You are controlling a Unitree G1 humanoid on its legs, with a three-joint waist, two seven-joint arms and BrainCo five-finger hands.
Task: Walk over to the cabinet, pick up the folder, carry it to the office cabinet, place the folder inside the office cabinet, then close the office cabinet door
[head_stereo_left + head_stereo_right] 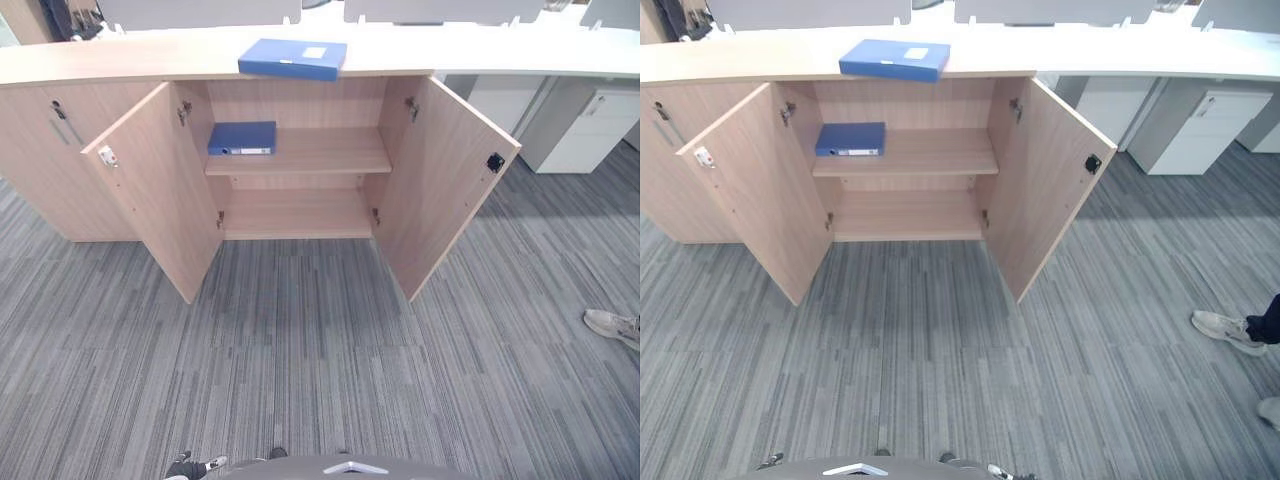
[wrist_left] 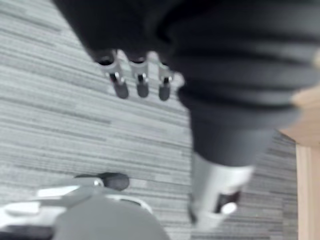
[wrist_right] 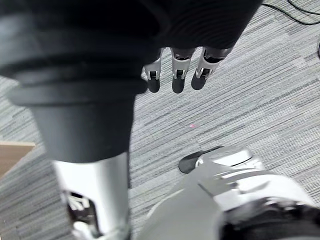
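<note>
A blue folder [image 1: 292,58] lies flat atop the open cabinet [image 1: 120,62], probably stiff, light and slick, best pinched along its near edge, as the robot's left hand [image 2: 142,81] and right hand [image 3: 176,75] hang slack, empty.

The grey striped carpet [image 1: 300,360] lies under both my hands; my left hand [image 2: 142,82] and my right hand [image 3: 177,75] hang above it, touching nothing. Well ahead of them a low wooden cabinet [image 1: 60,150] stands on the carpet, its doors [image 1: 445,180] swung open. A blue folder [image 1: 293,58] lies flat on its long top [image 1: 120,60]. On the upper shelf [image 1: 320,150] inside, a second blue folder [image 1: 242,138] lies at the end toward my left hand. Out past my right hand, a person's pale shoe [image 1: 612,325] rests on the carpet.
</note>
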